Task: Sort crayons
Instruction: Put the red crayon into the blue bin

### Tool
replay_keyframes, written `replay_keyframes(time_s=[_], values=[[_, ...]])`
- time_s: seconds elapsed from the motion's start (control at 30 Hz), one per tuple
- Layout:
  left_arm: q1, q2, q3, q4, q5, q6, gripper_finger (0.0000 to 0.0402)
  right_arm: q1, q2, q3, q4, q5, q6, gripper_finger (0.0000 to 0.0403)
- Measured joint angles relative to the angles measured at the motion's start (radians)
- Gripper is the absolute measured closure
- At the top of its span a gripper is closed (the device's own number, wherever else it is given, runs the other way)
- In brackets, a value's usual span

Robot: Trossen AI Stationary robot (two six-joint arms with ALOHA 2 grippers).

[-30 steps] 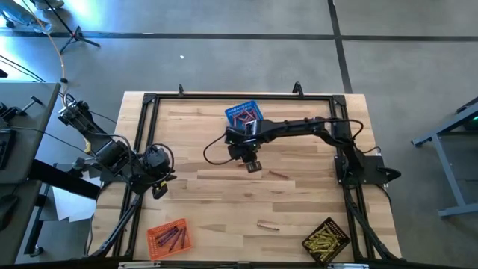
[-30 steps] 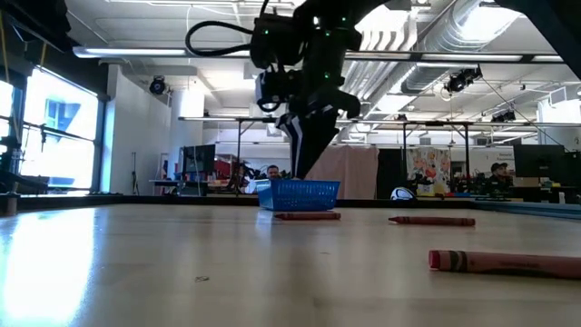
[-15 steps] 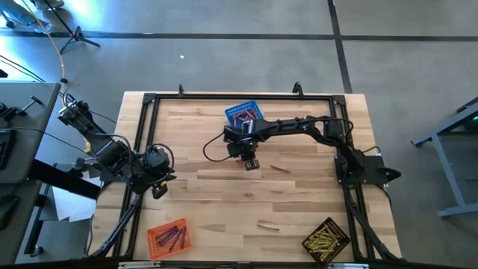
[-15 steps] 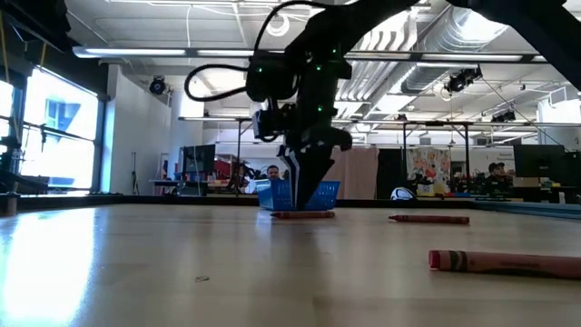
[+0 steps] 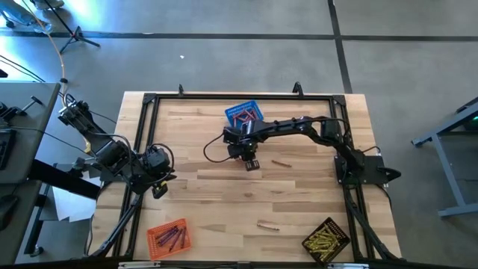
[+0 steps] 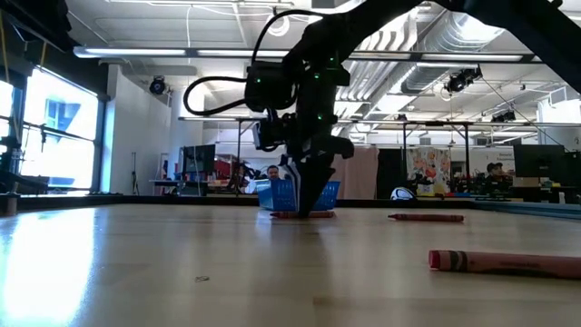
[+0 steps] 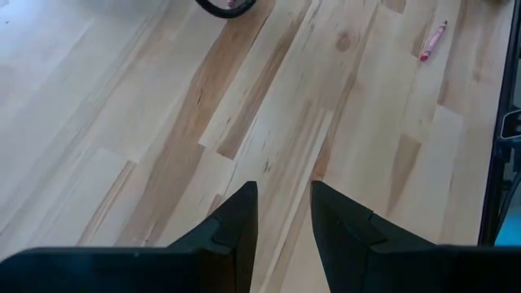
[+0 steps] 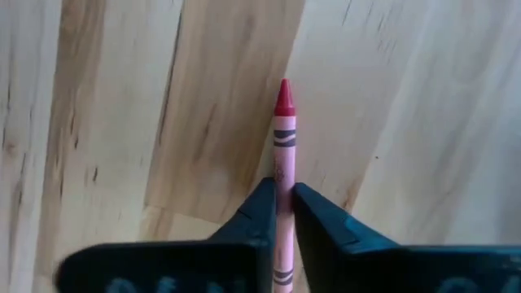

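Observation:
A red crayon [image 8: 282, 138] lies flat on the wooden table [image 5: 224, 202]; it also shows in the low view [image 6: 292, 215]. My right gripper [image 5: 252, 164] stands over it, fingers down at the table [image 6: 313, 209], shut on it. My left gripper [image 5: 158, 187] waits open and empty at the table's left edge [image 7: 283, 203]. Two more crayons lie loose on the table: one to the right of my right gripper [image 5: 280, 163], one nearer the front [image 5: 267, 224]. My right gripper pinches the red crayon's paper-wrapped body [image 8: 282, 181] between its two fingers, back from the pointed tip [image 8: 282, 88]. The fingers come from above, pointing down, one on each long side. The crayon lies flat on the table.
A blue basket [image 5: 244, 114] with crayons stands just beyond my right gripper. An orange basket [image 5: 169, 236] sits at the front left, a black basket [image 5: 326, 239] of yellow crayons at the front right. A black frame [image 5: 143, 134] runs along the table's edges.
My right gripper has come down from above the table onto the red crayon and a little toward the far edge; its fingertips now stand at the table top around the crayon. The crayon stays on the table.

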Motion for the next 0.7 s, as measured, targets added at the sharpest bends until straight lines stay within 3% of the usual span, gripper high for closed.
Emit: replay_keyframes(time_s=[0.07,0.3,0.5,0.7], values=[[0.000,0.000,0.000,0.000,-0.003,0.000,0.0298,0.001,0.000,0.000,-0.002,0.004,0.008,0.0391],[0.000,0.000,0.000,0.000,-0.005,-0.001,0.0298,-0.001,-0.003,0.023,-0.031,-0.038,0.082,0.0397],[0.000,0.000,0.000,-0.001,-0.027,0.000,0.0298,-0.015,-0.050,0.174,-0.109,-0.033,0.018,0.0395],[0.000,0.000,0.000,0.000,-0.036,-0.001,0.0298,-0.123,-0.049,0.339,-0.128,-0.024,-0.033,0.0395]])
